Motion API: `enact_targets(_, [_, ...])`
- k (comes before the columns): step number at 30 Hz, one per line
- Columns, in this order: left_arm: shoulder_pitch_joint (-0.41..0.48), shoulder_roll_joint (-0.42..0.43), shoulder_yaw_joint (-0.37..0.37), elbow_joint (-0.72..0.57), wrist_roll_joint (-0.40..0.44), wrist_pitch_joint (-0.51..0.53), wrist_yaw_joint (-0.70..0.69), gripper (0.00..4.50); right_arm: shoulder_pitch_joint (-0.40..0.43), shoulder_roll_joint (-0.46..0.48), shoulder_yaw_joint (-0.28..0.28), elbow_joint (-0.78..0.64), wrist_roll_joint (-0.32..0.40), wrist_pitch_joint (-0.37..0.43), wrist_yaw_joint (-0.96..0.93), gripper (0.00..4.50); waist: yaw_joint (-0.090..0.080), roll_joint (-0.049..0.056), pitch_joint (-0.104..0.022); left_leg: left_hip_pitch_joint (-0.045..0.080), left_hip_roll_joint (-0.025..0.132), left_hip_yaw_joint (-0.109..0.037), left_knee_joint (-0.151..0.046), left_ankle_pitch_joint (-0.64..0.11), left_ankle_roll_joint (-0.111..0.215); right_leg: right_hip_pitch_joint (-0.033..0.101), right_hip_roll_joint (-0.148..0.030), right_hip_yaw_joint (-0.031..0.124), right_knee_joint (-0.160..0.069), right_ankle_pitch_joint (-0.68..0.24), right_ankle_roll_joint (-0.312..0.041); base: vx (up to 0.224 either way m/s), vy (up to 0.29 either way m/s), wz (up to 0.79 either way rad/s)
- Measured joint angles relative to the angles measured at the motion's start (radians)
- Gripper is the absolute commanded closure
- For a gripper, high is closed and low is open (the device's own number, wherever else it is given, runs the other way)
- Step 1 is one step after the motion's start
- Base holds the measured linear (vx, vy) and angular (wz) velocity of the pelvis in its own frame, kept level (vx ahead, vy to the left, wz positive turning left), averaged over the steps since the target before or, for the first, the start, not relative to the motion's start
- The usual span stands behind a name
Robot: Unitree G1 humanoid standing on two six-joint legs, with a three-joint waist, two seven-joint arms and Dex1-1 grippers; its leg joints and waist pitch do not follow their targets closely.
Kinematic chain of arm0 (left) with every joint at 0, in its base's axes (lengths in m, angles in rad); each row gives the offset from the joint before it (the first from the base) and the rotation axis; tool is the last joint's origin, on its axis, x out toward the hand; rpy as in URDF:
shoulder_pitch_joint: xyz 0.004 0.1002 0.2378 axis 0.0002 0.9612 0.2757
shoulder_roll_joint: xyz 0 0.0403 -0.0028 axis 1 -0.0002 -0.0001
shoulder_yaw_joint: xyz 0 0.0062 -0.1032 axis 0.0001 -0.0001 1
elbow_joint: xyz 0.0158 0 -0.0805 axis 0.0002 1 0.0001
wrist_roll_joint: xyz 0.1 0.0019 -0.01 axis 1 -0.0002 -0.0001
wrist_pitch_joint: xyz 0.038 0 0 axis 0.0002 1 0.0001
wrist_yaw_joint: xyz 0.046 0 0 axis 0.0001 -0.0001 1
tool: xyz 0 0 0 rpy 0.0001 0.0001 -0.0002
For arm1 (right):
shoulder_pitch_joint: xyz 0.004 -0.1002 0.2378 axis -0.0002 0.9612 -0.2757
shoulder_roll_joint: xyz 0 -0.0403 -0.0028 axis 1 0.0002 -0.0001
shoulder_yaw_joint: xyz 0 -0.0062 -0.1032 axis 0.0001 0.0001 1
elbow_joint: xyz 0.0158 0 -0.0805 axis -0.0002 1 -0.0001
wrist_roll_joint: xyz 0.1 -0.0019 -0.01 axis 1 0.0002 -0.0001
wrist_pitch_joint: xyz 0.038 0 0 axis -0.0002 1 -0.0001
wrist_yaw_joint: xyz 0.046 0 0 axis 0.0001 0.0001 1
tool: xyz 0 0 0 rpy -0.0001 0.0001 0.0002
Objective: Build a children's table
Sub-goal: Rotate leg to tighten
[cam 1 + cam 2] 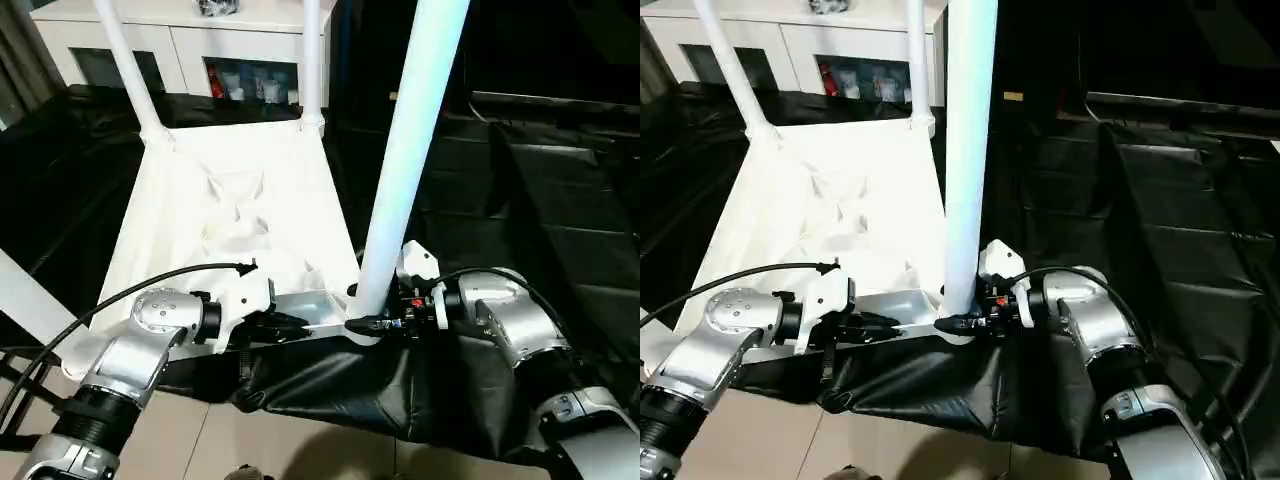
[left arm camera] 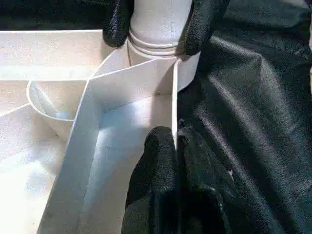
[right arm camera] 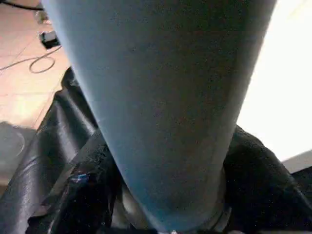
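The white tabletop lies upside down on black cloth, ribbed underside up. Two white legs stand in its far corner sockets. A third leg stands upright in the near right socket. My right gripper is closed around this leg's base, just above the socket, with one of its fingers on each side. My left gripper is shut on the thin near rim wall of the tabletop, close to that socket. Another white leg crosses the picture's left edge.
A white cabinet stands behind the tabletop. Black cloth covers the surface to the right and hangs over the near edge. Tiled floor lies below, with a cable on it.
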Motion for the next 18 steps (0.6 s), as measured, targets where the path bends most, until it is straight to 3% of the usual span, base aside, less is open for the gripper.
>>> enact_targets(9, [-0.082,-0.159,-0.010,0.108,0.136,0.002,0.296,4.50,0.079,0.141,-0.150,0.000,-0.031,-0.042,-0.522,1.89,-0.012,0.002,-0.001,0.003,-0.002,0.000,0.000,0.003,-0.005,0.004,-0.001,0.002,-0.003,-0.001,0.006,0.000,0.000,0.00])
enact_targets(15, [-0.094,-0.256,-0.026,0.106,0.204,0.077,0.463,4.50,0.108,0.272,-0.197,-0.031,-0.088,-0.039,-0.911,1.89,-0.026,0.006,-0.004,0.006,-0.003,-0.003,0.000,0.003,-0.005,0.009,-0.001,0.002,-0.005,-0.003,0.008,0.000,0.000,0.00])
enact_targets(18, [-0.096,-0.275,-0.032,0.111,0.219,0.078,0.495,4.50,0.108,0.288,-0.203,-0.029,-0.098,-0.042,-0.968,1.89,-0.026,0.006,-0.004,0.006,-0.004,-0.004,-0.004,0.003,-0.005,0.012,-0.001,0.001,-0.012,-0.004,0.010,0.000,0.000,0.00])
